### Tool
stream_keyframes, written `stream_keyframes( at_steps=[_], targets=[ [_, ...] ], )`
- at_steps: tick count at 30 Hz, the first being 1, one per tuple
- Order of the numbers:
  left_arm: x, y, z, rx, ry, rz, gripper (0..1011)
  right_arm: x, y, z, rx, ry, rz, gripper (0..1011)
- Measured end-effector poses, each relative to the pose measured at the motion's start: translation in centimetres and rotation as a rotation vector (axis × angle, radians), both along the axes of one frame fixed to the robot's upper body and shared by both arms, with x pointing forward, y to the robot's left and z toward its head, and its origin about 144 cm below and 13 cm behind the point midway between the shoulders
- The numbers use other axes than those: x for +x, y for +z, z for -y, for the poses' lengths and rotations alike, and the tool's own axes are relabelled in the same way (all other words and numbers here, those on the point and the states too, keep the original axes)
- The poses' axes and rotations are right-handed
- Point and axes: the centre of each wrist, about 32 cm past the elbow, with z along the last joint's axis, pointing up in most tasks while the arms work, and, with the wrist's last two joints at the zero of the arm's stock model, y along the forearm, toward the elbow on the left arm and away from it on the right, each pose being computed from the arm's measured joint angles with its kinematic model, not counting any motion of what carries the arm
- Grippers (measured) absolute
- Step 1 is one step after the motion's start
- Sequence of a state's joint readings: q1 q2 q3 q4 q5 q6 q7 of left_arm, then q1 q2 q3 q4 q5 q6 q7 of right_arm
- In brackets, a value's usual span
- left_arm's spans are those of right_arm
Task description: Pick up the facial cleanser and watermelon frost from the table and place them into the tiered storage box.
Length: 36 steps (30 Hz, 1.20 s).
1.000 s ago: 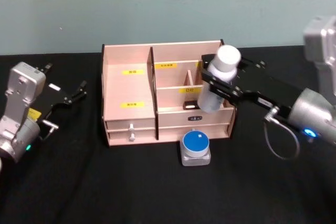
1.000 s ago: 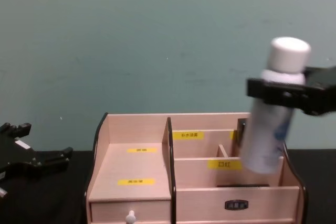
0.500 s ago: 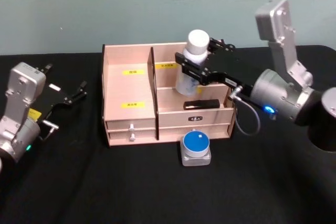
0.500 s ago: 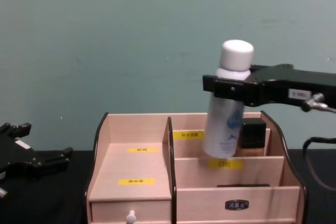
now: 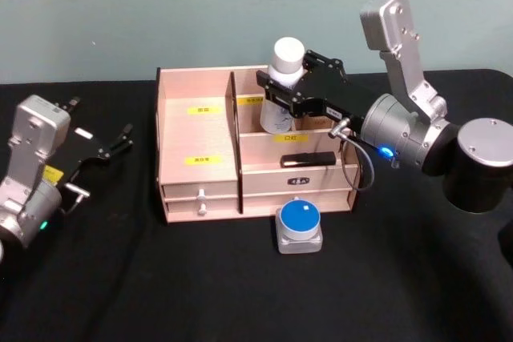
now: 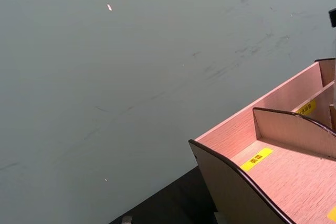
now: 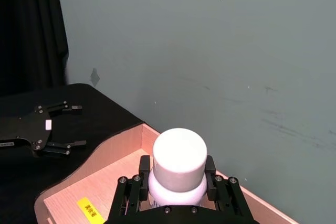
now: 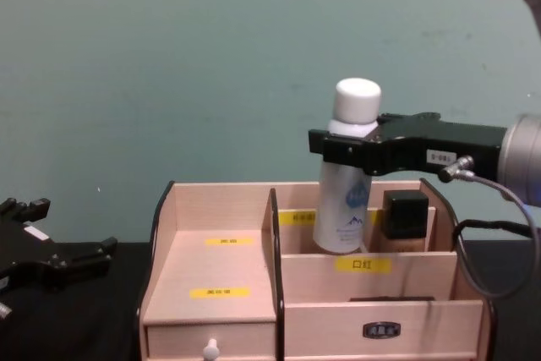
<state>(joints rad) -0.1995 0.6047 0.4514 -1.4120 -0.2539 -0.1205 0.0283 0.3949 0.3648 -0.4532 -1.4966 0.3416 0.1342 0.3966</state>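
Note:
My right gripper [image 5: 287,94] is shut on a white bottle [image 5: 288,54] with a white cap and blue print, which I take for the facial cleanser. It holds the bottle [image 8: 342,213] upright over the back middle compartment of the tiered storage box [image 5: 196,130], with the base dipping behind the labelled divider. The right wrist view shows the bottle [image 7: 178,156] clamped between the fingers just below the cap. A small grey tub with a round blue top [image 5: 299,226], seemingly the watermelon frost, sits on the black table just in front of the box. My left gripper [image 5: 108,150] rests open at the far left.
The box [image 8: 220,293] has yellow labels and two small front drawers. A flat black item [image 5: 309,159] lies in its front right compartment. A black cube [image 8: 406,213] stands in the back right one. Black tabletop surrounds the box, and a green wall is behind it.
The right gripper has carried the bottle leftward and down, from beside the box's right end to the back middle compartment. The left arm has not moved.

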Motion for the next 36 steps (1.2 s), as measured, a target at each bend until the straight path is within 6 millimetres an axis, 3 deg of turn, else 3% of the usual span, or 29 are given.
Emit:
stream_keyframes(
  at_steps=[13,36],
  targets=[
    [0.0,0.0,0.0,0.0,0.0,0.0,1009,1.2,-0.6,-0.5,-0.007,-0.003,-0.004,593],
    [0.0,0.0,0.0,0.0,0.0,0.0,1010,1.5,-0.6,-0.6,0.011,0.0,-0.023,593]
  ],
)
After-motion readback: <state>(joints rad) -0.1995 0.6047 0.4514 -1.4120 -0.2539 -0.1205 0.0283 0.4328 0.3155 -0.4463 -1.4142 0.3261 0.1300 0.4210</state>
